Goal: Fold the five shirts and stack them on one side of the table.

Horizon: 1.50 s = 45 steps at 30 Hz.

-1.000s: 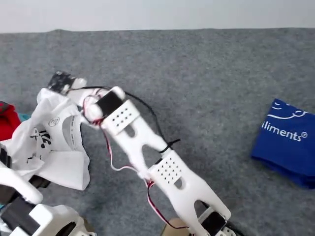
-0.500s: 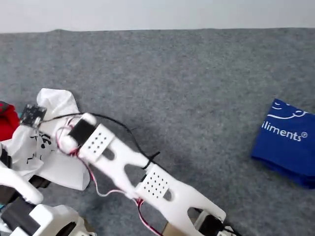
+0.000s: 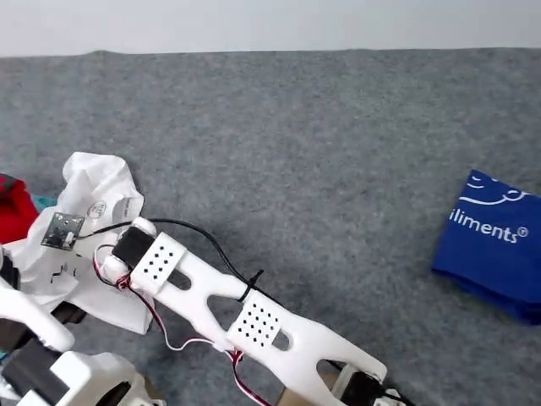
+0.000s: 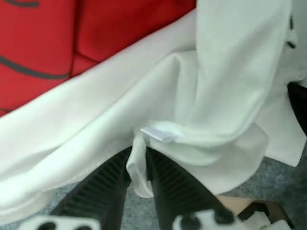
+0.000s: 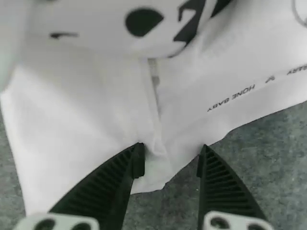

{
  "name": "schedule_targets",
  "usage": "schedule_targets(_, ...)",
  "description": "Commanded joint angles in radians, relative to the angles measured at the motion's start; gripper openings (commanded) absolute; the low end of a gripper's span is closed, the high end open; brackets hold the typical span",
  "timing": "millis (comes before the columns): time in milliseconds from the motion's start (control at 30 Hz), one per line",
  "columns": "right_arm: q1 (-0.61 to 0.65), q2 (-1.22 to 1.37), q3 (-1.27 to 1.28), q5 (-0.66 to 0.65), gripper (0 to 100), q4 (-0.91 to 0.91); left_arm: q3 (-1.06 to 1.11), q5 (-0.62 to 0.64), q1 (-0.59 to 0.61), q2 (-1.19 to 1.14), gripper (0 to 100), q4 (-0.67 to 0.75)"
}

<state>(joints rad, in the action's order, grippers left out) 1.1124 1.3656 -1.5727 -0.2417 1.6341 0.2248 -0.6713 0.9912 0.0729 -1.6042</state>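
While the white shirt [image 3: 97,190] is lying crumpled near the left end of the grey table [image 3: 321,152], a narrow fold of its edge is being pinched between the closed jaws of the left gripper [image 4: 139,173]. A small sewn label [image 4: 158,134] is being shown just beyond the pinched fold, and the cloth is being gathered into soft ridges around it.

The right gripper [image 5: 169,162] is being held open low over another edge of the same shirt. Its two black fingers [image 5: 125,175] are being kept apart, a seam of the white cloth is lying between them, and nothing is being gripped there. Black print is being shown on the fabric ahead of this gripper.

In the high view, the right arm [image 3: 254,317] is being stretched from the near edge of the table across to the white shirt, with its wrist being held over the garment's printed middle. The left arm [image 3: 34,326] is being kept at the near left corner, just beside the shirt's lower edge.

A red shirt [image 3: 13,211] is lying at the left border of the table and is being partly covered by the white one. A folded blue shirt [image 3: 494,245] is being kept at the right side of the table, well apart from both grippers.
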Motion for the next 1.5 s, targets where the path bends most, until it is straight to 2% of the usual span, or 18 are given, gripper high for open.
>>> schedule_targets(0, 0.012, -0.015, -0.023, 0.009, 19.3, 0.005, -0.021, -0.003, -0.002, 0.051, 0, 0.009)
schedule_targets(100, 0.012, -0.015, -0.021, 0.002, 17.1, 0.013, -0.021, -0.003, -0.002, 0.051, 0, 0.009)
schedule_targets(233, 0.001, -0.015, -0.021, -0.015, 0.0, 0.038, -0.021, -0.003, 0.0, 0.051, 0, 0.008)
schedule_targets(400, -0.042, -0.041, -0.048, -0.089, 1.3, 0.159, -0.021, -0.003, -0.006, 0.1, 0, 0.008)
schedule_targets(667, -0.193, -0.216, -0.051, -0.091, 0.9, 0.163, -0.021, 0.0, -0.098, 0.319, 0, 0.008)
schedule_targets(833, -0.297, -0.364, 0.035, -0.092, 0.9, 0.165, -0.021, 0.123, -0.195, 0.423, 0, 0.002)
schedule_targets(1000, -0.41, -0.57, 0.245, -0.092, 0.9, 0.165, -0.021, 0.221, -0.273, 0.456, 0, 0.0)
schedule_targets(1100, -0.469, -0.73, 0.425, -0.135, 1.0, 0.165, -0.05, 0.253, -0.322, 0.45, 0, -0.025)
schedule_targets(1467, -0.627, -1.348, 1.217, -0.279, 1.0, 0.163, -0.117, 0.288, -0.44, 0.433, 0, -0.049)
